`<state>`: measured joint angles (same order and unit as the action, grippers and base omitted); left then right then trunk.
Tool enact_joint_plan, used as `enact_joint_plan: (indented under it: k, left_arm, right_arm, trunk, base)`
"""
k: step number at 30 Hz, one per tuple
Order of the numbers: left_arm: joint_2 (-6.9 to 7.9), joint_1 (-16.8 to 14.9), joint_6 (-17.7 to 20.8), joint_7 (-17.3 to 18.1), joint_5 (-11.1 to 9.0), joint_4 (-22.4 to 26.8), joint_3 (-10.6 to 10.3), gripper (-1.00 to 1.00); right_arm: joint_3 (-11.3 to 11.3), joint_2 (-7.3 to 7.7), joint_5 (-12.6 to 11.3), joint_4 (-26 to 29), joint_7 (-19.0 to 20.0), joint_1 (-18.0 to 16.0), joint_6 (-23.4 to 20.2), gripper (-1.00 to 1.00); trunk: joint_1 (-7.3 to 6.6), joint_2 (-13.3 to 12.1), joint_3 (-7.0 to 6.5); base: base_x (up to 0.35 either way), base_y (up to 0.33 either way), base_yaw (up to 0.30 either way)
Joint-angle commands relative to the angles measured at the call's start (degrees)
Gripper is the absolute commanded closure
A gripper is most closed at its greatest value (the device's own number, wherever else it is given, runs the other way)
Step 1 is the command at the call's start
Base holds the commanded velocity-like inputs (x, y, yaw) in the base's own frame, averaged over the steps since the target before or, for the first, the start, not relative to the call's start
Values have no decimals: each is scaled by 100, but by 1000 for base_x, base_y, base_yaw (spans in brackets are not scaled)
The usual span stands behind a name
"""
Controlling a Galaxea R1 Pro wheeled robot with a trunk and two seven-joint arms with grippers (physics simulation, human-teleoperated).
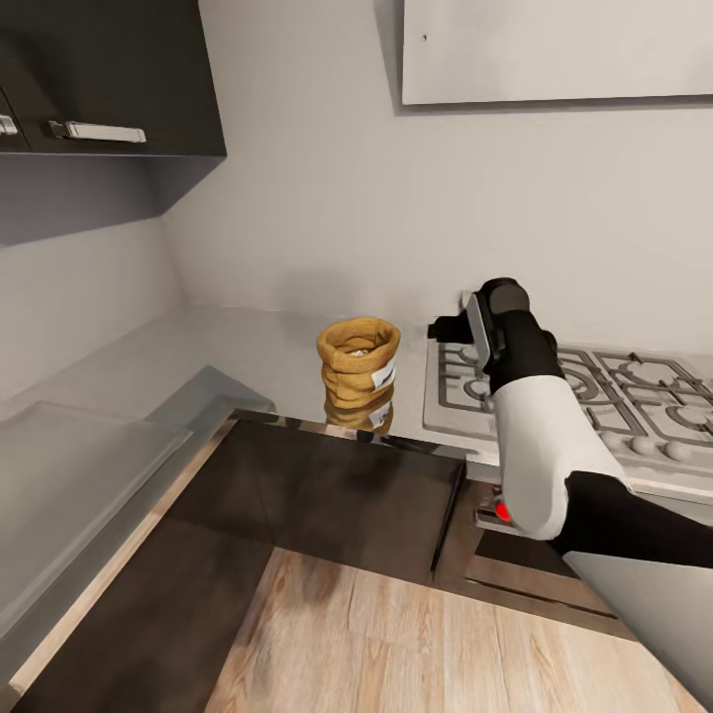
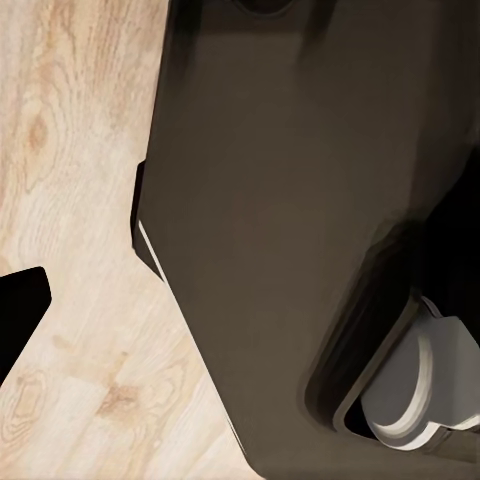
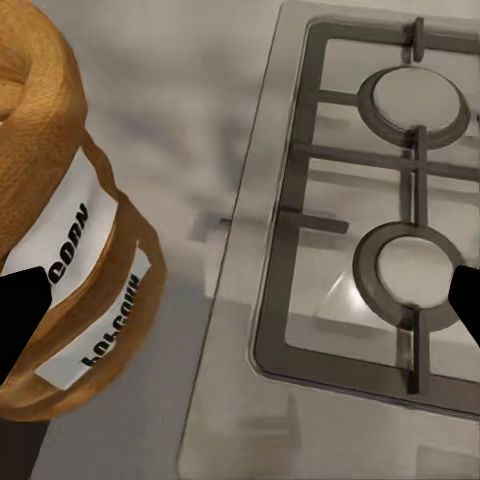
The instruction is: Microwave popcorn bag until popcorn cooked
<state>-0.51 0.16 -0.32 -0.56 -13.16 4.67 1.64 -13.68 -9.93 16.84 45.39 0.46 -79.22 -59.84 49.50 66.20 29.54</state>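
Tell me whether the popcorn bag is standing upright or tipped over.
Upright. The popcorn bag stands on the countertop beside the stove, its rolled mouth facing up with pale popcorn showing inside.

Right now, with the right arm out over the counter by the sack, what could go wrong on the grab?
1. The tan burlap popcorn sack stands open-mouthed near the front edge of the grey glossy countertop; a sideways bump could tip it and spill the pale kernels or push it off.
2. The right gripper, jaws open, sits between the sack and the steel gas hob; a swing could clip the raised grates.
3. In the right wrist view the sack lies off to one side of the jaws, so closing now would likely miss.
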Motion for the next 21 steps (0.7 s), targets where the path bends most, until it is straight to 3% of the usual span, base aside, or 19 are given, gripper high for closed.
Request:
enact_joint_plan:
  k: [1, 12, 21]
  left_arm:
    - [-2, 2, -3, -6, -20, 8, 13, -100]
    - [1, 2, -3, -2, -20, 17, 21, -100]
    - [-2, 2, -3, -3, -20, 17, 16, -100]
  right_arm:
    - [-83, -7, 17, 4, 0, -5, -16, -100]
    - [-132, -7, 64, 58, -98, -6, -16, -100]
    - [-109, -7, 65, 372, -148, -6, -16, -100]
  trunk:
    - [0, 3, 5]
    - [0, 3, 5]
    - [0, 3, 5]
  base:
    - [0, 0, 0]
    - [0, 0, 11]
    - [0, 0, 252]
